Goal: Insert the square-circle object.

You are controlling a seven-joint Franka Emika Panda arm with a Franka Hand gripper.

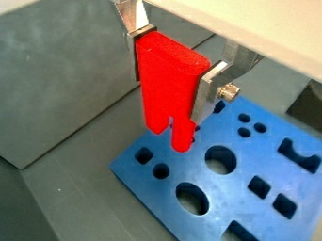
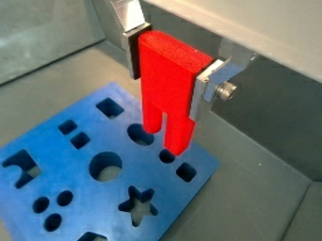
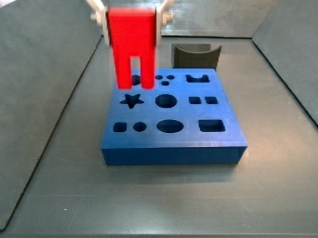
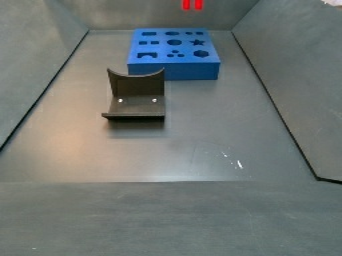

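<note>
Silver gripper [image 1: 180, 58], bright red square-circle object [image 1: 167, 85], blue block [image 3: 170, 119], dark grey holder [image 4: 134, 97]

The square-circle object [image 3: 130, 45], bright red with a blocky top and two parallel prongs pointing down, hangs upright at the upper left of a side view, clamped in the gripper [image 3: 126, 11]; its prong tips [image 2: 176, 141] seem well above the block below.

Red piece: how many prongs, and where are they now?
2. They hang side by side beneath the square-circle object, held in the jaws of the gripper above the blue block: one prong, the other, near the star hole.
</note>
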